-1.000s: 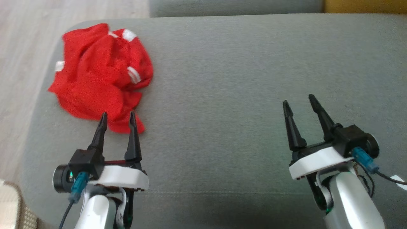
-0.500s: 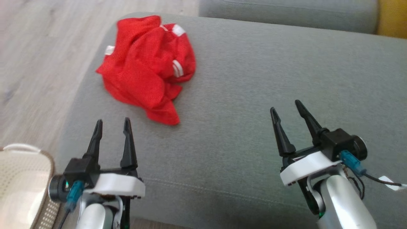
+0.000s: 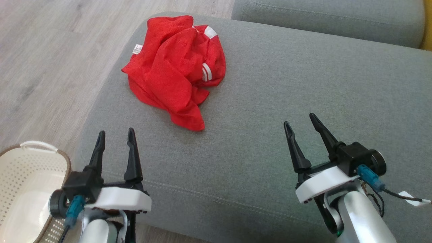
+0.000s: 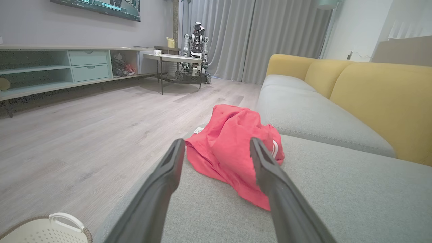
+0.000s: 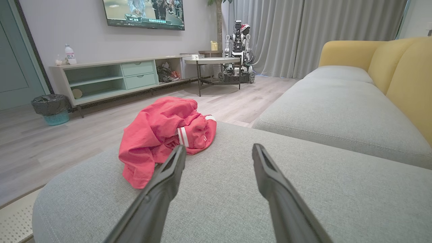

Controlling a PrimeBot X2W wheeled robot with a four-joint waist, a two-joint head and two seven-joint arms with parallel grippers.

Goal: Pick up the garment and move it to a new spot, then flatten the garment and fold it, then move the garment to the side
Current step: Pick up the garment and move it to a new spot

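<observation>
My left gripper is spread wide with nothing between its fingers. It sits at about 7 o'clock in the head view, over the near left corner of the grey seat cushion. My right gripper is just as wide and just as empty, at about 5 o'clock over the near right part of the same cushion. Neither one touches cloth.

The red garment lies crumpled in a heap on the far left end of that cushion. It is at roughly 1 o'clock from the left gripper and 10 o'clock from the right, nearer the left one but clearly apart from both. In the left wrist view I see it framed between the two fingers, a short way ahead. White stripes show at its 3 o'clock side and a small white label at its 9 o'clock edge. A loose flap points toward 5 o'clock.

A cream perforated basket with a brown rim stands on the pale wood floor, at 9 o'clock from the left wrist and just off the cushion's corner. A second grey cushion adjoins at 12 o'clock. The right wrist view shows yellow backrests along the sofa. Across the room there is a low media unit, and another robot stands beside a round table.
</observation>
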